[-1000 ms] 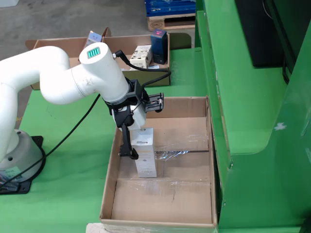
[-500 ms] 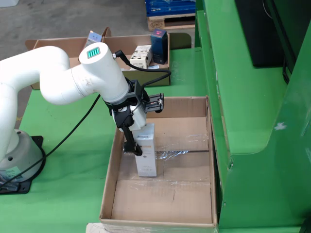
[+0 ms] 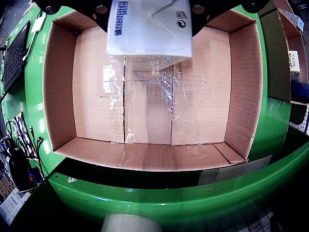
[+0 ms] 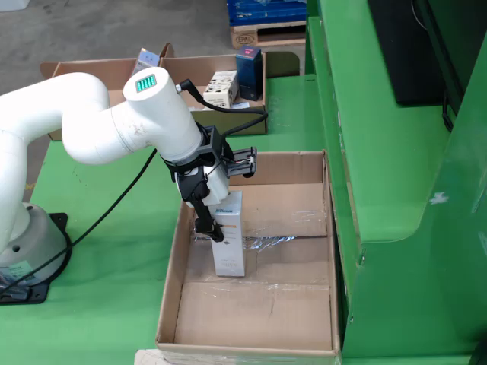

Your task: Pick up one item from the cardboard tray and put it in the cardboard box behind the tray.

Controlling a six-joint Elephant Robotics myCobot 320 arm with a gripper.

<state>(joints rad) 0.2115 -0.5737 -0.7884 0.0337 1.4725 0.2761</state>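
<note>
A white carton point(image 4: 230, 245) stands upright on the floor of the big cardboard tray point(image 4: 329, 228), near its left wall. My gripper point(image 4: 223, 226) straddles the carton's upper half; one dark finger point(image 4: 205, 226) shows at its left edge, the other is hidden behind it. The jaws are closed on the carton, gripping it. In the wrist view the carton's top face point(image 3: 149, 29), with a barcode, fills the top centre between dark gripper parts, above the taped tray floor point(image 3: 145, 106). The cardboard box point(image 4: 84, 72) lies behind, holding a blue box point(image 4: 248, 72) and a white patterned box point(image 4: 221, 87).
A tall green machine housing point(image 4: 380, 152) runs along the tray's right side. The arm's base point(image 4: 23, 251) and a black cable point(image 4: 114, 205) sit on the green table at left. A wooden pallet point(image 4: 266, 34) stands beyond the box.
The gripper finger has swung inward against the carton while the carton's bottom stays on the tray floor. The arm has stayed practically still.
</note>
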